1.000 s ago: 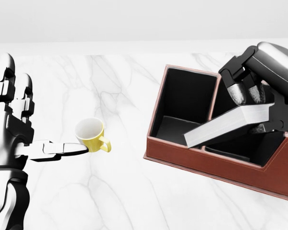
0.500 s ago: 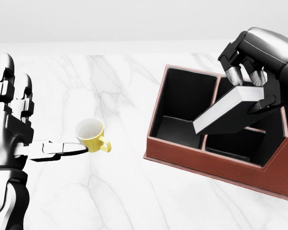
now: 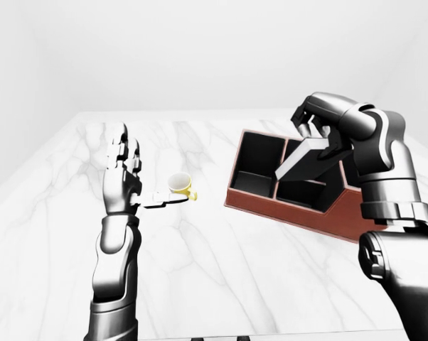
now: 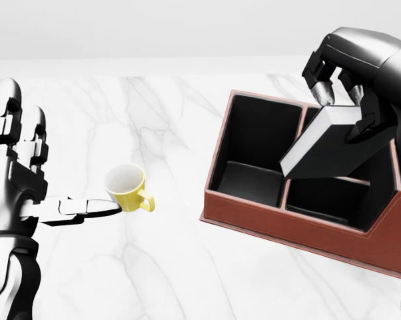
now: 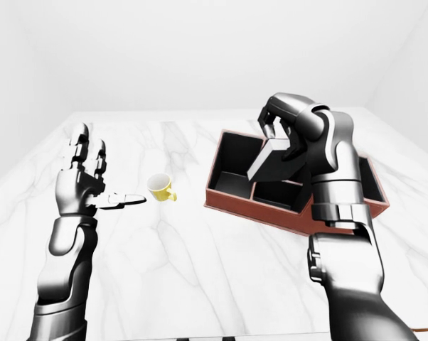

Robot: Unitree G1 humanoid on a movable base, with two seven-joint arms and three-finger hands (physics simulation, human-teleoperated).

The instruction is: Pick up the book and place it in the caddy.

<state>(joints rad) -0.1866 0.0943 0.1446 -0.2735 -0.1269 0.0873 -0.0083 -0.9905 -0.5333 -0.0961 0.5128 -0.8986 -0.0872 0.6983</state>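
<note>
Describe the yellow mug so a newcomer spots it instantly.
On the white marble table, look left of the brown caddy in the head view. The mug stands there upright near the open left hand, the only yellow thing in the scene.

A broad white marble worktop [image 3: 221, 284] with faint grey veining fills the lower part of every view and runs up to a straight far edge near the top of the head view. Behind it stand plain, pale grey-white walls [image 3: 200, 50], bare and evenly lit, meeting in soft corners at the left and right of the eye views. The light is diffuse and bright, casting only faint, soft shadows on the marble.
</note>
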